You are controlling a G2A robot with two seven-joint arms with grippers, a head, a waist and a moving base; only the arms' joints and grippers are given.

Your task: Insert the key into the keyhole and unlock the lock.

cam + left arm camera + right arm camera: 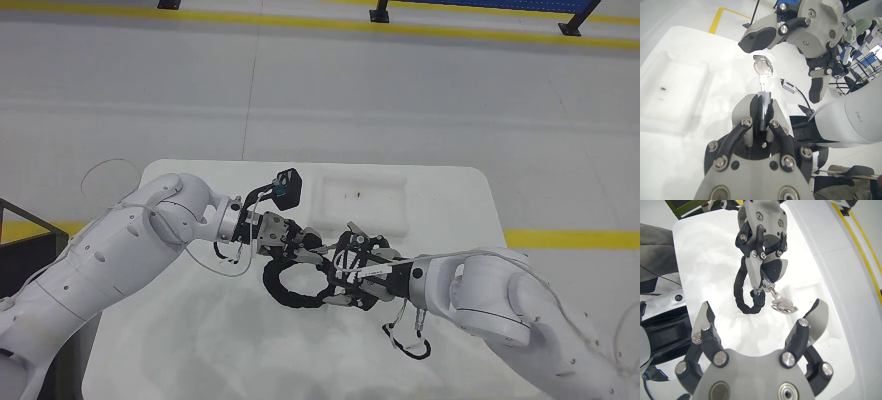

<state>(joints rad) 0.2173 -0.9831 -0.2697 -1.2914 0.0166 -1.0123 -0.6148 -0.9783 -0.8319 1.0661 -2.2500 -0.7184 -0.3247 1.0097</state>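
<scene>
Silver metal key (784,305) was found seated by its blade in the keyhole (770,287), at the end face of the lock (763,108), a chrome barrel. The key's textured bow projected free of the barrel, and nothing gripped it. A black sheathed cable (745,294) joined to the lock curved away from the barrel in a loop. Whether the loop rested on the table could not be determined.

The lock was held above the table by the left gripper (762,103). Its jaws were closed narrowly on the barrel, one black pad on each side, with the keyhole end pointing outward.

The right gripper (761,308) faced the left one, just beyond the key's bow. Its jaws stood wide apart and held nothing. The bow lay in line with the gap between them, apart from both pads. In the left wrist view one pad of the right gripper hung just beside the tip of the bow, with a visible gap.

The top view showed both arms meeting over the middle of the white table (190,340), with the cable loop between them. A white recessed tray (362,205) lay on the far side of the table, near the grippers, and bore a few dark specks.
</scene>
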